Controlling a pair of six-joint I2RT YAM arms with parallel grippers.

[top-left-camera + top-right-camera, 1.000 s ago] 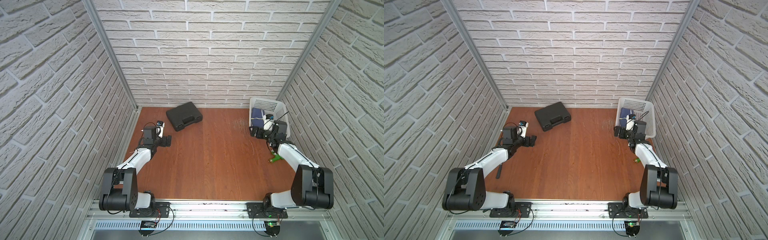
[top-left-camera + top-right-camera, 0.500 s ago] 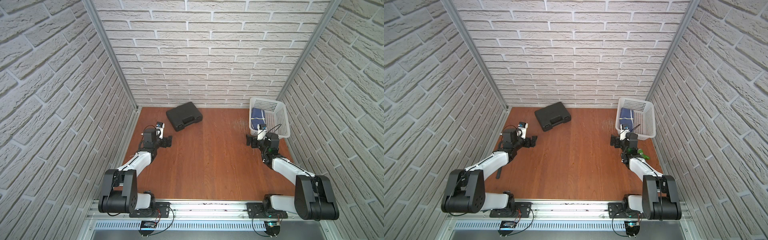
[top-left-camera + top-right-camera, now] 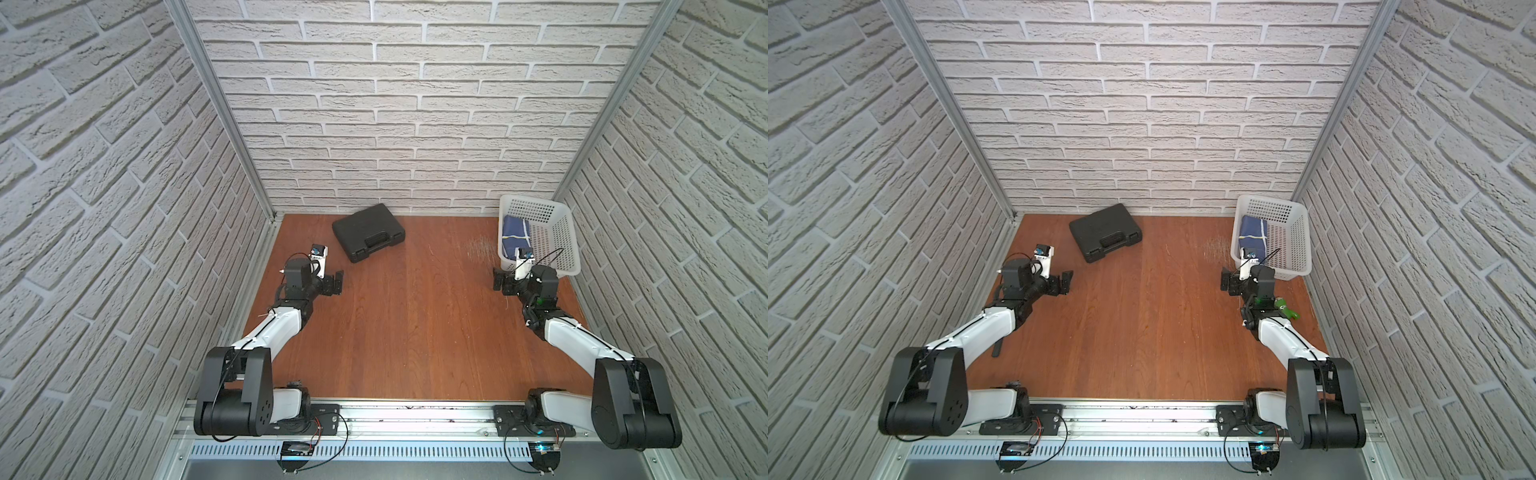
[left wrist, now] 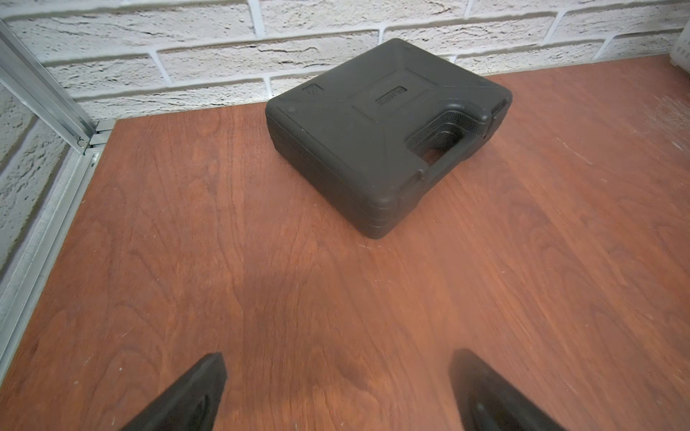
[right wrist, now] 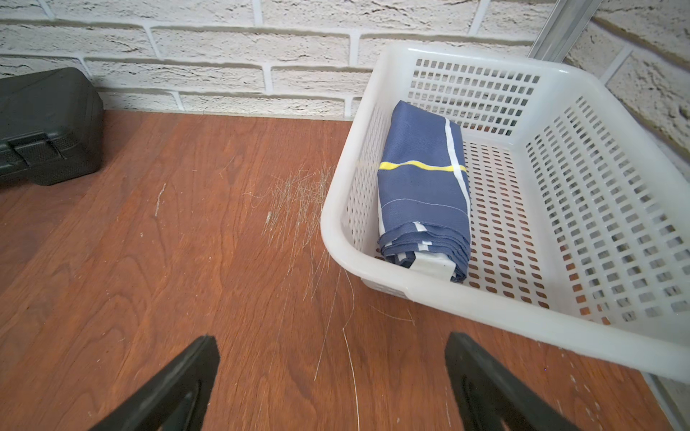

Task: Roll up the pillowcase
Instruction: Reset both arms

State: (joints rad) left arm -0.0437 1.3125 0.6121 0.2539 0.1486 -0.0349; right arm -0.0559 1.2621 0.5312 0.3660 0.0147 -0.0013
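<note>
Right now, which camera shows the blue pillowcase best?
The right wrist view: the pillowcase sits close up, rolled inside the white basket, yellow stripe clear. In both top views it is only a small blue bundle far away. The left wrist view misses it.

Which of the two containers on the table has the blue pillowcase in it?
The white perforated basket on the robot's right: the rolled pillowcase lies inside it. The black case, on the robot's left, is closed.
</note>
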